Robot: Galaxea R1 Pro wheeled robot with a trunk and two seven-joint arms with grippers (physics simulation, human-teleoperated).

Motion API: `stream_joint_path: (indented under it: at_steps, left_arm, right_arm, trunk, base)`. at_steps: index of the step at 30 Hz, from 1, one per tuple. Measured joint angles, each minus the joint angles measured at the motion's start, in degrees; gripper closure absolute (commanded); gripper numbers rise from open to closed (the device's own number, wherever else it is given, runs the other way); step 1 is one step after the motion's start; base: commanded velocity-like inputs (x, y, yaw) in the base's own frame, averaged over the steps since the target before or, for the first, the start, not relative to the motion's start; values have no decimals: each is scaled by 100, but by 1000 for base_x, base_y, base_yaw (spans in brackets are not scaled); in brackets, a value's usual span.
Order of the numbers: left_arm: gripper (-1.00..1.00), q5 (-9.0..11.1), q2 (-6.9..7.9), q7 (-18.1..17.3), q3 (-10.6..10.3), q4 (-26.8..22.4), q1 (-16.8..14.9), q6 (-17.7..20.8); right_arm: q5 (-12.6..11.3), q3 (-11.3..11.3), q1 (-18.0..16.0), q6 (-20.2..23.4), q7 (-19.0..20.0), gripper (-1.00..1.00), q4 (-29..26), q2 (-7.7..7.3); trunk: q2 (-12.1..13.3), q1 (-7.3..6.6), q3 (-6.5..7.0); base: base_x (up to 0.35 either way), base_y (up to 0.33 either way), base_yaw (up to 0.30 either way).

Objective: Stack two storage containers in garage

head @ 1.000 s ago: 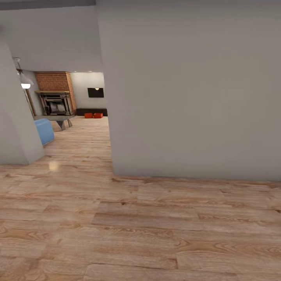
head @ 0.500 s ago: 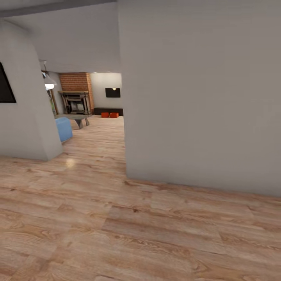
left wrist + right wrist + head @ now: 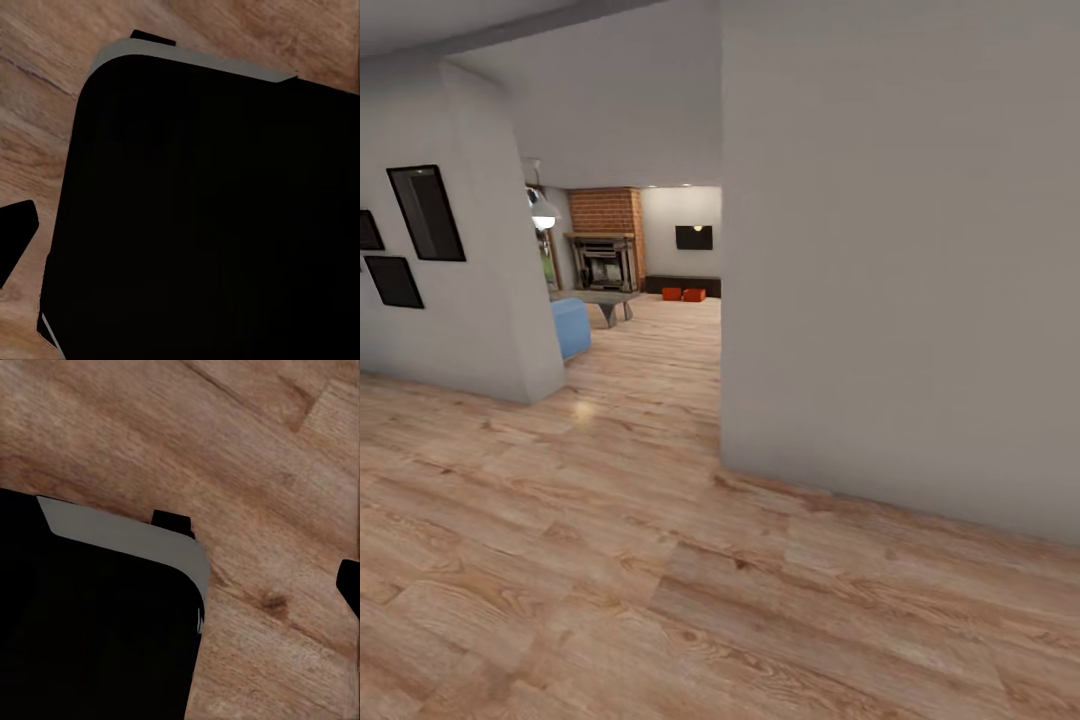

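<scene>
Wood plank floor (image 3: 610, 560) underfoot, grey wall corner (image 3: 900, 300) close on my right. Step: approach, nothing carried. End effector state on either arm: can't tell. Far down the passage, the living room: two storage containers (image 3: 683, 294), small orange-red blocks, by the dark bench (image 3: 682, 285) near the brick fireplace (image 3: 605, 255). Next: drive through.

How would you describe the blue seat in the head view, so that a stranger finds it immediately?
Start at the red-brick fireplace at the far end of the wood plank floor. Come nearer along the left side, past the low grey table, to the corner of the left wall. The blue seat stands there, the only light-blue thing; the two storage containers far behind are orange-red.
</scene>
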Motion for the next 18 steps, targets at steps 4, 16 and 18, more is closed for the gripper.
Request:
stream_joint_path:
  at_steps: [4,16,18]
  left_arm:
    - [-100,0,0,0,0,0,0,1]
    - [-100,0,0,0,0,0,0,1]
    - [-100,0,0,0,0,0,0,1]
  right_arm:
    - [3,0,-1,0,0,-100,0,-3]
    - [2,-3,0,-3,0,-100,0,14]
    - [0,-6,0,-3,-4,-100,0,12]
  trunk:
    - [0,0,0]
    - [0,0,2]
    - [0,0,8]
  base:
    - [324,0,240]
    - [324,0,47]
    - [324,0,147]
